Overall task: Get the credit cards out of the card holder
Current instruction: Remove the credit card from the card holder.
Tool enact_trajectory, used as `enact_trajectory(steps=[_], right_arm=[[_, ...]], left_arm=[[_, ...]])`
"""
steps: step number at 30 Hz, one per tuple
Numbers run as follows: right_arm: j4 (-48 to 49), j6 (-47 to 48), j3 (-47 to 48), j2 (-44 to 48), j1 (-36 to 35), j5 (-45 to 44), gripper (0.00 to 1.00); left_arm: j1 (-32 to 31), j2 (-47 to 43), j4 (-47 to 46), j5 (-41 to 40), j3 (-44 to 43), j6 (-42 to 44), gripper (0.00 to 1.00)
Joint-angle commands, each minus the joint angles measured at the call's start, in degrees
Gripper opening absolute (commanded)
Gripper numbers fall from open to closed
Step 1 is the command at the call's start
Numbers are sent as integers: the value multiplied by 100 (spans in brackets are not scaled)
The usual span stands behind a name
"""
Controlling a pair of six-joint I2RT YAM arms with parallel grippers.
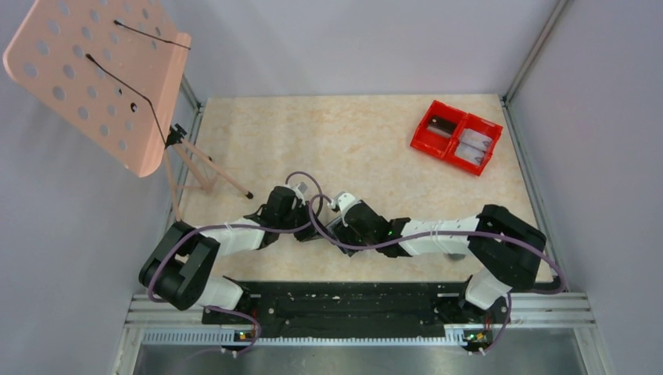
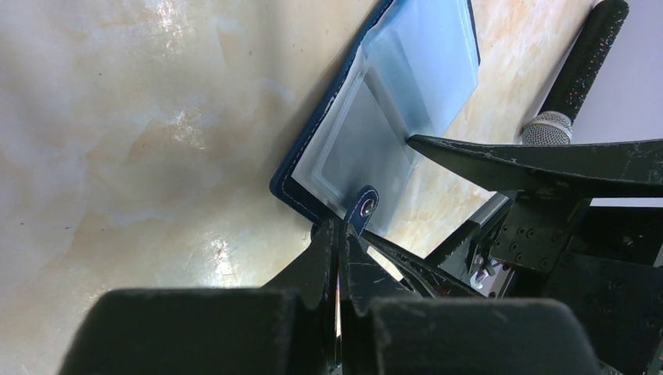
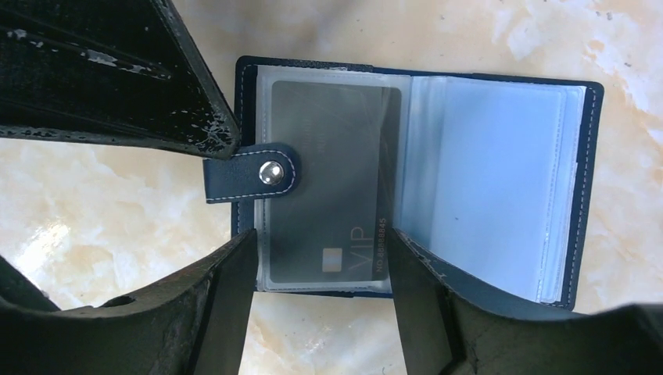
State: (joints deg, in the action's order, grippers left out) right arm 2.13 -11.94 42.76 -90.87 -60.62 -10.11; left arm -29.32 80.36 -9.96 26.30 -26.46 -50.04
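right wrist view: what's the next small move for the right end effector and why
Probably lower the open right end effector and close it on the near end of the dark card, since its fingers straddle that end while the left end effector seems to pin the card holder by its tab.

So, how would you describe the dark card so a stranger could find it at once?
On the marble table lies an open navy wallet. The card sits in the clear sleeve crossed by the snap strap. It is dark grey with "VIP" printed on it, while the sleeves beside it look pale blue.
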Motion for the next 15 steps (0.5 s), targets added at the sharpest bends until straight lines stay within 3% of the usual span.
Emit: enact_trajectory(steps=[1,7,15], right_arm=[[50,42,83,-58,-122,-400,58],[94,-112,7,182,-129,-530,49],[66,-396,13,360,-126,-382,47]], left_arm=[[2,-185,-195,15,53,29,0],[1,-179,-139,-18,46,60,0],[1,-202,-27,-99,35,129,0]])
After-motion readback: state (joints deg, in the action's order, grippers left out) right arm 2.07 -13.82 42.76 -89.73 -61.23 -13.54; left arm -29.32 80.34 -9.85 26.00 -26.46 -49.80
